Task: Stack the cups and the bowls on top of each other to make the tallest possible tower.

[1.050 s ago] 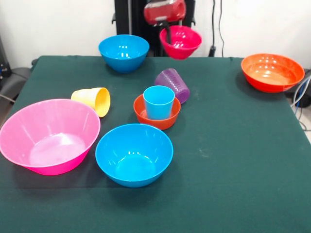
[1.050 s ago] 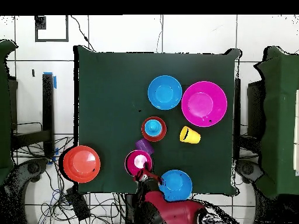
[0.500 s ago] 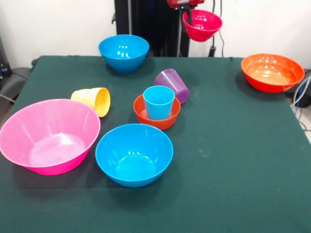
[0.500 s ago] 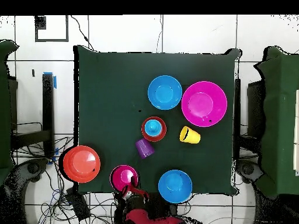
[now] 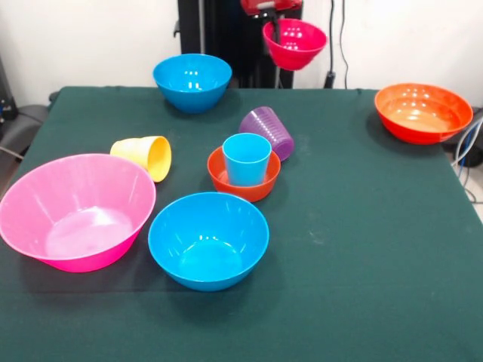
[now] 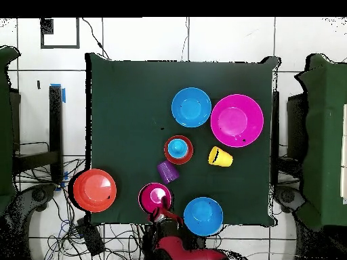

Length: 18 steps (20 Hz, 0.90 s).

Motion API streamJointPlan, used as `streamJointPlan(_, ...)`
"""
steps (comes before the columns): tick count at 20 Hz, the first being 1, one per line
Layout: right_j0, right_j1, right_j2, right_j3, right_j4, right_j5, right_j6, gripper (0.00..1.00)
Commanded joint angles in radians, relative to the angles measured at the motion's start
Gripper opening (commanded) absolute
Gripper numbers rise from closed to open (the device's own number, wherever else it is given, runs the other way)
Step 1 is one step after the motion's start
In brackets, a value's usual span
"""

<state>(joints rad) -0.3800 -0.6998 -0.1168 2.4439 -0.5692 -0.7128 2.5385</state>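
My gripper (image 5: 276, 29) is shut on the rim of the small magenta bowl (image 5: 296, 45) and holds it in the air above the table's far edge. The overhead view shows the gripper (image 6: 163, 214) and the magenta bowl (image 6: 154, 197) too. The light blue cup (image 5: 246, 158) stands upright inside the small orange-red bowl (image 5: 226, 179) at mid-table, well in front of the gripper. The ribbed purple cup (image 5: 268, 131) lies on its side just behind them. The yellow cup (image 5: 143, 156) lies on its side to the left.
The big pink bowl (image 5: 75, 211) and one blue bowl (image 5: 208, 240) sit at the near left. A second blue bowl (image 5: 192, 81) sits at the far edge, left of the gripper. The wide orange bowl (image 5: 423, 111) sits far right.
The gripper has carried the magenta bowl a little to the left in the front view, towards the middle of the far edge. Everything on the table is unmoved.
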Motion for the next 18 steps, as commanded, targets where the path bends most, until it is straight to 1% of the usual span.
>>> streamJointPlan(1, -0.055, 0.007, 0.137, -0.183, 0.014, 0.188, 0.088, 0.00)
streamJointPlan(4, -0.076, 0.018, 0.165, -0.216, 0.019, 0.211, 0.085, 0.00)
streamJointPlan(6, -0.083, 0.032, 0.176, -0.233, 0.028, 0.208, 0.088, 0.00)
streamJointPlan(9, -0.053, 0.048, 0.161, -0.250, 0.071, 0.186, 0.089, 0.00)
streamJointPlan(12, -0.037, 0.046, 0.168, -0.262, 0.106, 0.198, 0.100, 0.00)
streamJointPlan(15, -0.033, 0.052, 0.178, -0.282, 0.126, 0.205, 0.101, 0.00)
streamJointPlan(18, -0.036, 0.065, 0.182, -0.297, 0.130, 0.199, 0.099, 0.00)
